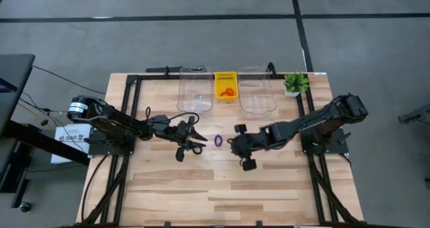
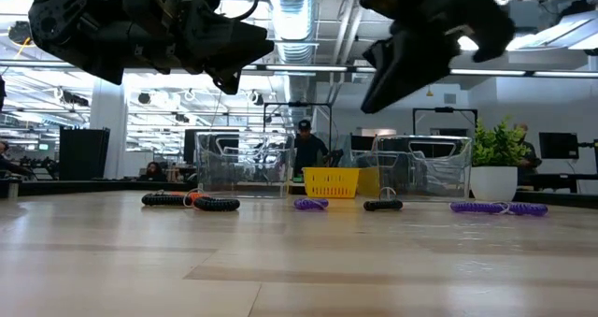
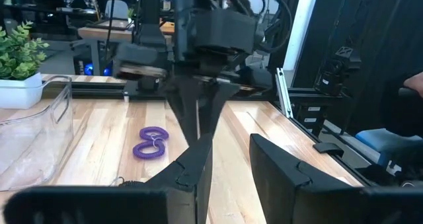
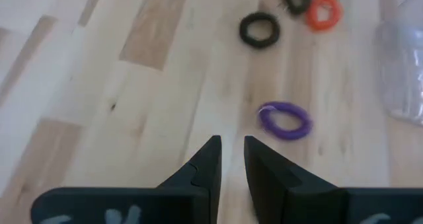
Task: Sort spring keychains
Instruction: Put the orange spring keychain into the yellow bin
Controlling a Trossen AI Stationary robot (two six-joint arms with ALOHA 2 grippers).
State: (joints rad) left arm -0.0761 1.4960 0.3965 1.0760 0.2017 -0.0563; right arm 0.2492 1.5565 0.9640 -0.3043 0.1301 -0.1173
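Several spring keychains lie flat on the table. A purple one (image 1: 219, 140) lies between my two grippers and shows in the right wrist view (image 4: 285, 120). Farther along that view lie a black ring (image 4: 259, 30) and an orange-red ring (image 4: 324, 11). The low view shows a black and orange group (image 2: 190, 201), a purple ring (image 2: 311, 204), a black one (image 2: 383, 205) and a purple pair (image 2: 500, 208). My left gripper (image 1: 199, 139) hovers open just left of the purple ring. My right gripper (image 1: 232, 142) hovers just right of it, fingers a narrow gap apart (image 4: 230, 151). Both are above the table.
Along the far edge stand two clear plastic bins (image 1: 195, 90) (image 1: 256, 90), with a yellow basket (image 1: 226, 85) holding orange rings between them and a small potted plant (image 1: 294, 83) to the right. Bare wood stretches toward the near edge. People show in the room beyond.
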